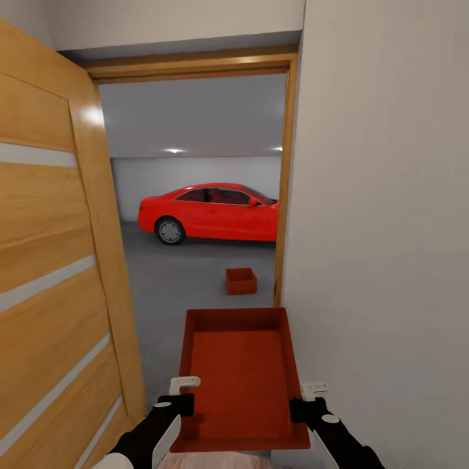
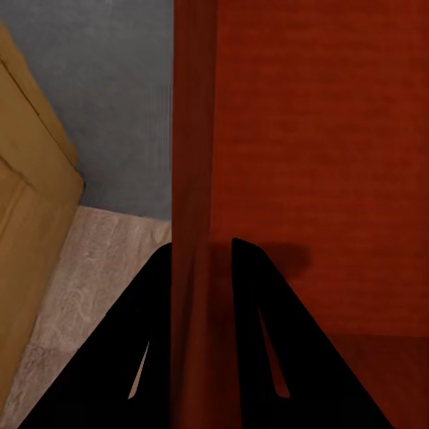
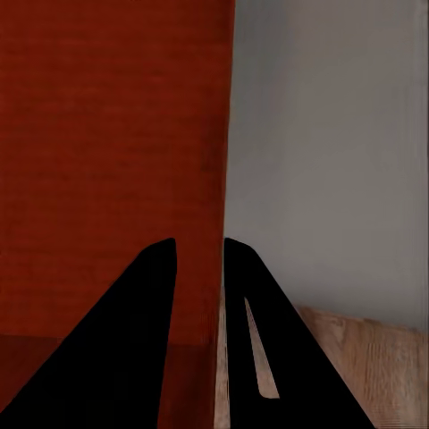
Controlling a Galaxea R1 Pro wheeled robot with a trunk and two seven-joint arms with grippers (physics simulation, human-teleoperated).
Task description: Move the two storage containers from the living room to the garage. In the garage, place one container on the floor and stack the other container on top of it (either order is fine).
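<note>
Orange-red carried bin (image 1: 240, 378): held level before the robot at the doorway, long axis running 12 to 6 o'clock, toward the garage. Left gripper (image 1: 187, 394) clenched on its left wall; right gripper (image 1: 301, 400) clenched on its right wall; both equally near. Second bin (image 1: 241, 281): on the grey garage floor (image 1: 182, 280), dead ahead at 12 o'clock, well apart from the carried one. Wooden door (image 1: 58, 273) at 9 o'clock, white wall (image 1: 384, 228) at 3. Red car (image 1: 212, 213) beyond.
</note>
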